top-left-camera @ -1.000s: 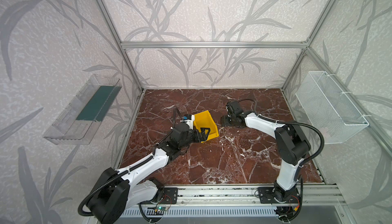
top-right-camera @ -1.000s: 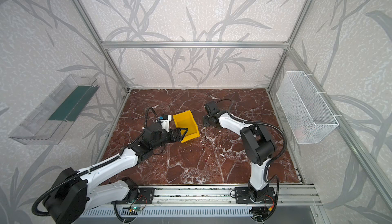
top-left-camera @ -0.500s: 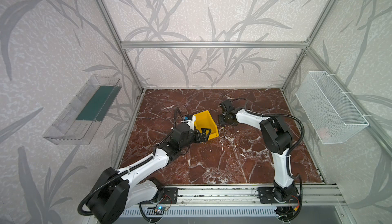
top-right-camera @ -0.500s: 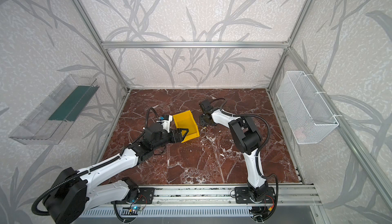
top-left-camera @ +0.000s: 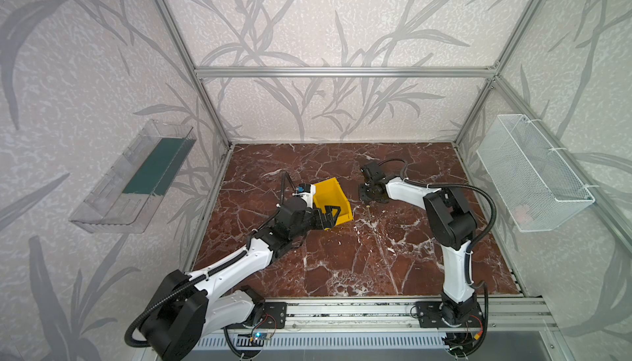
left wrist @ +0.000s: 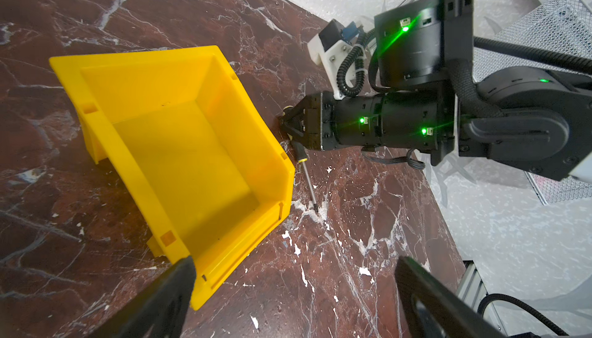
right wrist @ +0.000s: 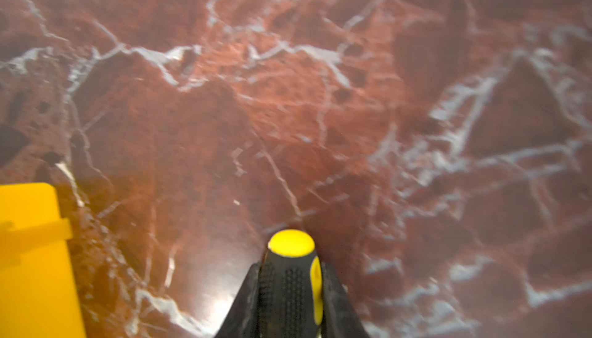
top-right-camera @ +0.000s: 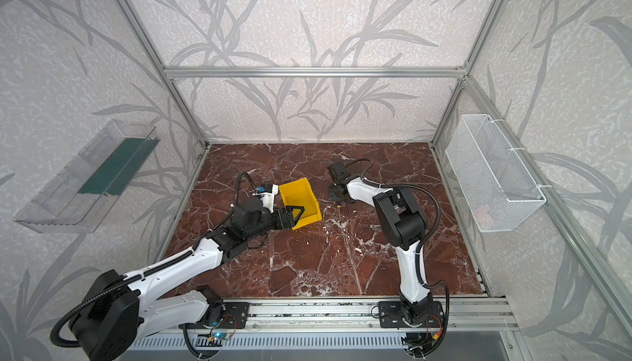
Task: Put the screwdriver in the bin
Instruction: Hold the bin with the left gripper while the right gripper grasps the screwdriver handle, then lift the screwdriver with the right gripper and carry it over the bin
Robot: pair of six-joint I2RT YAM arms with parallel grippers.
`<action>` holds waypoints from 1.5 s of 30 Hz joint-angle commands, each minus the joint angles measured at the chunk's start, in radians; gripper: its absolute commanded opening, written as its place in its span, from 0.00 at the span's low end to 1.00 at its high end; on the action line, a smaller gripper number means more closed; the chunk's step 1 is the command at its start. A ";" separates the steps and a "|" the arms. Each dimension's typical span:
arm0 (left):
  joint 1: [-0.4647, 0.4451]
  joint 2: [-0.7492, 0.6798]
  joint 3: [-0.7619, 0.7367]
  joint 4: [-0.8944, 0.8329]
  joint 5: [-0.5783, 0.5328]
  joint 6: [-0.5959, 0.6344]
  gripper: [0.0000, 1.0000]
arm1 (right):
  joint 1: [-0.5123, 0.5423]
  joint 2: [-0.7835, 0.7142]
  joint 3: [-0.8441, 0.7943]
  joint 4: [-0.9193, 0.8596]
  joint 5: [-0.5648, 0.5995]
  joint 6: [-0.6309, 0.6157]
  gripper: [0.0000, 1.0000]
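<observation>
The yellow bin (top-left-camera: 331, 196) (top-right-camera: 300, 199) stands on the red marble floor, left of centre in both top views, its open inside (left wrist: 179, 147) bare. Just to its right lies the screwdriver (left wrist: 307, 173), its thin shaft (top-left-camera: 369, 213) (top-right-camera: 338, 209) pointing toward the front. My right gripper (top-left-camera: 366, 201) (top-right-camera: 337, 198) (left wrist: 288, 125) is low over the floor and shut on the black-and-yellow handle (right wrist: 290, 275). The left gripper (top-left-camera: 330, 217) (top-right-camera: 294, 217) (left wrist: 294, 291) is open by the bin's near corner, one finger (left wrist: 166, 298) right beside that corner, nothing between its fingers.
A clear tray with a green bottom (top-left-camera: 136, 178) hangs on the left wall. A white wire-mesh basket (top-left-camera: 533, 174) hangs on the right wall. The aluminium base rail (top-left-camera: 342, 311) runs along the front, and the bin's wall (right wrist: 32, 256) is close beside the right gripper.
The right gripper's jaws have shut on the screwdriver handle and that arm's elbow has swung left. The left arm and the bin have not moved.
</observation>
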 commanded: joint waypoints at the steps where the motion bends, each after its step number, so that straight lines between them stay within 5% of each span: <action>1: -0.004 0.003 0.022 -0.007 -0.004 -0.004 0.99 | -0.037 -0.054 -0.083 -0.052 0.005 -0.009 0.22; 13: 0.000 0.038 0.031 0.010 -0.013 -0.005 0.99 | -0.233 -0.388 -0.401 0.029 -0.112 0.027 0.19; 21: 0.023 0.014 0.087 -0.108 -0.033 0.006 0.99 | -0.263 -0.569 -0.357 0.008 -0.275 0.075 0.21; 30: 0.173 -0.060 0.101 -0.098 0.144 -0.123 0.99 | -0.073 -0.589 -0.193 0.111 -0.378 0.246 0.22; 45: 0.227 -0.180 0.002 -0.113 0.144 -0.147 0.99 | 0.178 -0.271 -0.066 0.432 -0.104 0.375 0.22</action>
